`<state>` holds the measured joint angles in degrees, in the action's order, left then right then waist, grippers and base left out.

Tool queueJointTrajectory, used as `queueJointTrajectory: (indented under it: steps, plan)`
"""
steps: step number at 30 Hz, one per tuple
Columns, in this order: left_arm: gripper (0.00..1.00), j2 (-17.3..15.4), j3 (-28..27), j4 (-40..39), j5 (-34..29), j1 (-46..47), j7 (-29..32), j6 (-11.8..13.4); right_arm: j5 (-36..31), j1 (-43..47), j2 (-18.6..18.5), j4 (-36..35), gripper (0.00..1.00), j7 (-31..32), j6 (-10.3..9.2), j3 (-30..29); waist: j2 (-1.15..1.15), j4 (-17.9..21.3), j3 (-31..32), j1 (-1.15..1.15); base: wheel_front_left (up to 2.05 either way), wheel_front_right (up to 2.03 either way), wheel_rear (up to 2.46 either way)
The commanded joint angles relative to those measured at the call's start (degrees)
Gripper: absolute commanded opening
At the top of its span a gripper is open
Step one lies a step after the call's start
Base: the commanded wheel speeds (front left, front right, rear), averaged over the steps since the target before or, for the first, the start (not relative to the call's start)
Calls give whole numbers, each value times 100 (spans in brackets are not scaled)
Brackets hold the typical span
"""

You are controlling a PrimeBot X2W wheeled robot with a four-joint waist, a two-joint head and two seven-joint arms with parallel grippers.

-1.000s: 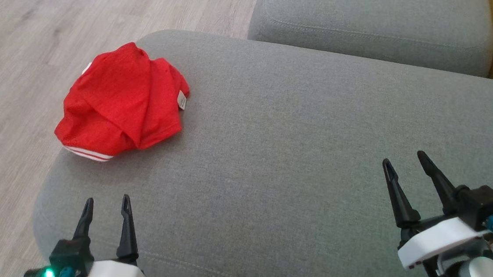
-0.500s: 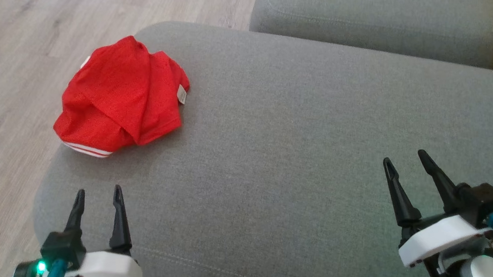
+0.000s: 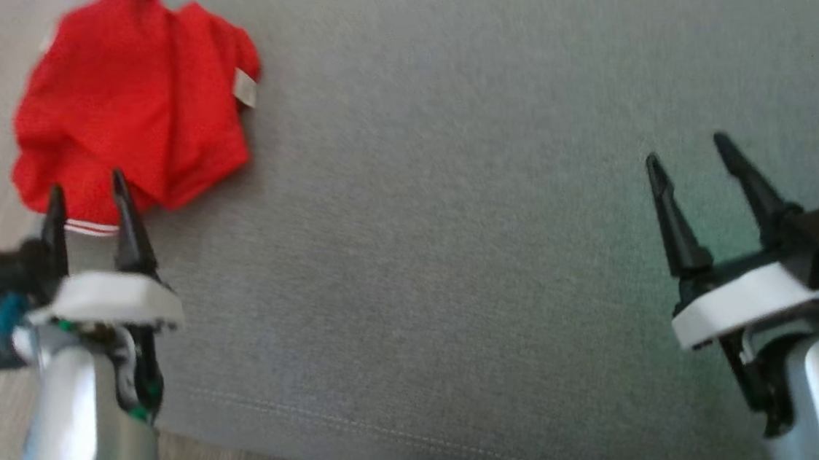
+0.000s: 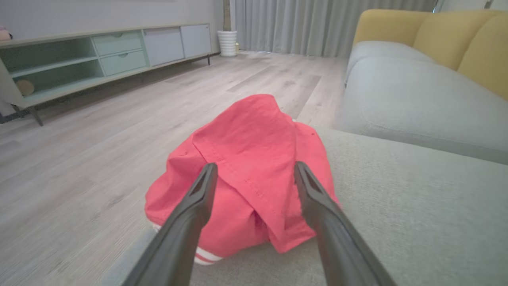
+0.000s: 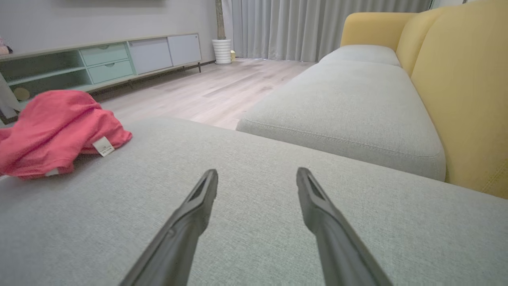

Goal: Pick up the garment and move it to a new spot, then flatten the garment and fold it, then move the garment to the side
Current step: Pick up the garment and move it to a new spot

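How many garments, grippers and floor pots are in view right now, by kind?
red garment: 1
grippers, both open: 2 (left gripper, right gripper)
white ribbed pot: 1
Total: 4

A home living room: a sofa (image 5: 349, 103) with broad grey seats and mustard-yellow back cushions (image 5: 460, 87) stands on a pale wood-plank floor (image 4: 99, 159). Along the wall (image 4: 79, 14) runs a low sideboard (image 4: 99, 59) with pale green drawers, grey doors and open shelves (a small round thing sits on one shelf, too blurred to name). Full-length grey curtains (image 4: 301, 24) hang beyond, a white ribbed pot (image 4: 228, 43) stands at their foot, and a crumpled red garment (image 4: 246, 174) lies on the sofa's near seat
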<state>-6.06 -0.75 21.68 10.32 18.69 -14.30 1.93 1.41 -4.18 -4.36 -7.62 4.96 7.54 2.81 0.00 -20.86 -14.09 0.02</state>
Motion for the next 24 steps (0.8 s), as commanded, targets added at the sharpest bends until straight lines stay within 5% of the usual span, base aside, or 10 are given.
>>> queueJointTrajectory:
  steps: [1,13,14,15,16,17,24]
  plan:
    - [100,-176,-278,44,79,359,-70,-39,-47,-216,-81,-251,100,54,-5,148,0,242,-512,-2,0,0,0]
    - [100,-601,-643,2999,475,2038,-42,-301,-16,-528,-129,-270,100,97,-5,185,0,513,-901,-2,0,0,0]
    - [77,-635,-661,3089,491,2129,-49,-322,-7,-530,-120,-261,100,87,-5,175,0,522,-897,-2,0,0,0]
    - [42,-674,-666,3143,481,2200,-56,-329,-2,-533,-112,-254,100,76,-5,167,0,528,-890,-2,0,0,0]
    - [35,-705,-669,3166,461,2252,-62,-323,5,-530,-103,-241,100,63,-5,155,0,530,-870,-2,0,0,0]
    - [5,-725,-687,3117,446,2286,-64,-312,15,-521,-93,-227,100,53,-5,141,0,528,-844,-2,0,0,0]
    - [0,-835,-817,2053,125,2017,-68,-184,95,-405,-3,-112,100,-58,-5,43,0,495,-490,-2,0,0,0]
